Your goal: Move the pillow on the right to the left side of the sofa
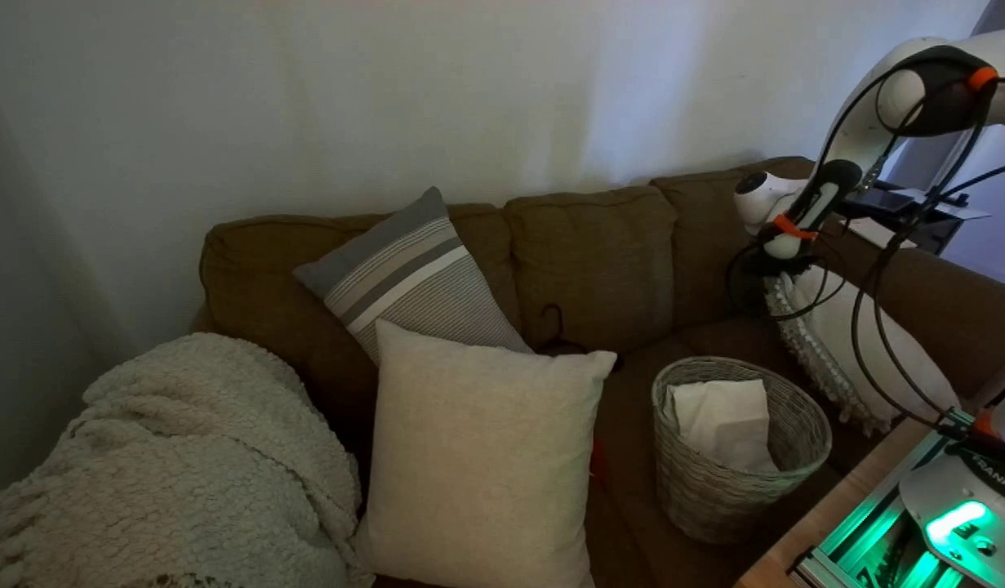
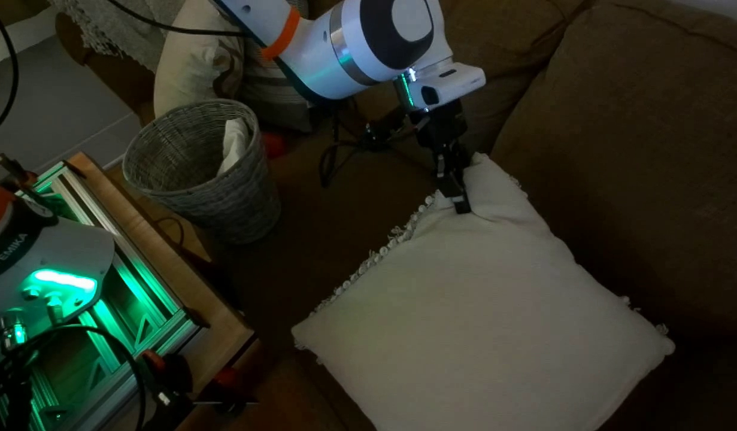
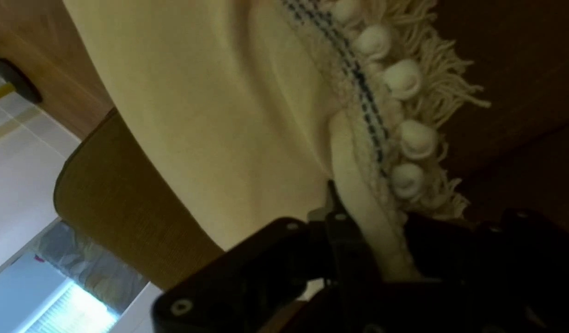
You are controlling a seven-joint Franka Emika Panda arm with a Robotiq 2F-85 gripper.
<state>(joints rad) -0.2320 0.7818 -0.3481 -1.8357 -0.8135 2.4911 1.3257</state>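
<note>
Fringed pillow (image 2: 488, 311) is at the right end of the sofa (image 1: 592, 261), next to the padded arm (image 1: 951, 302). Gripper (image 3: 374, 217) is narrow, pinching a fold of the cover just inside the fringe (image 3: 411, 138); the wrist view shows fabric bunched in its bite, and creases spread from the pinch in an exterior view. Can't tell how much of the pillow's weight is on the sofa. Reads as grasp made, carry ahead, so probably early-middle of the task. To do it well: lift straight up and slow first, since the hold is only a small bite near an edge and a big soft pillow will likely sag and swing below it; a jerk could slip the fold out. Go high enough that the hanging corner passes over the basket (image 1: 714, 498) with the white cloth (image 1: 718, 416) in it, which stands between here and the left end, then sweep across smoothly, a bit clear of the sofa back so nothing drags. Left end is crowded: striped pillow (image 1: 429, 278) leaning on the sofa back, plain cream pillow (image 1: 486, 457) in front of it, blanket (image 1: 208, 441) beside that. Best bet is probably to lower it onto or against the striped one, let the bottom edge settle, then loosen and back off upward, without tugging the trim
</note>
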